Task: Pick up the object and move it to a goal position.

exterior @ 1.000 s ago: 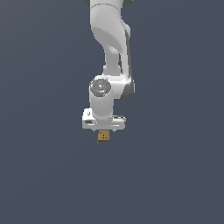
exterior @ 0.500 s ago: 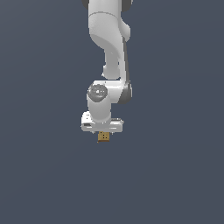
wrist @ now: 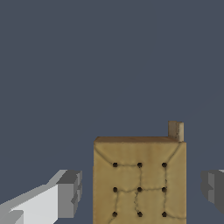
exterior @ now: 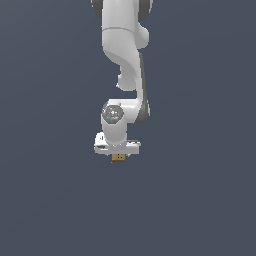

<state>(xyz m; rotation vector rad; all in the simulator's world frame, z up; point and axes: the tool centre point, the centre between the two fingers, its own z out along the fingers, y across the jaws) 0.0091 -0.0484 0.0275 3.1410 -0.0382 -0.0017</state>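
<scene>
The object [exterior: 118, 158] is a tiny tan-brown cube, seen just under the white hand in the exterior view. In the wrist view the object [wrist: 140, 183] fills the middle, its face marked with dark dots and a small tab at one corner. My gripper [exterior: 118, 156] stands straight over it, pointing down. One finger [wrist: 65, 194] sits on one side of the cube and the other finger [wrist: 213, 186] on the opposite side. A narrow gap shows on each side, so the gripper [wrist: 142, 189] is open around the cube without touching it.
The plain dark grey floor [exterior: 200, 200] stretches all around with nothing else on it. The white arm [exterior: 125, 60] rises from the hand toward the top of the exterior view.
The hand has sunk slightly toward the cube, which stays in about the same place beneath it.
</scene>
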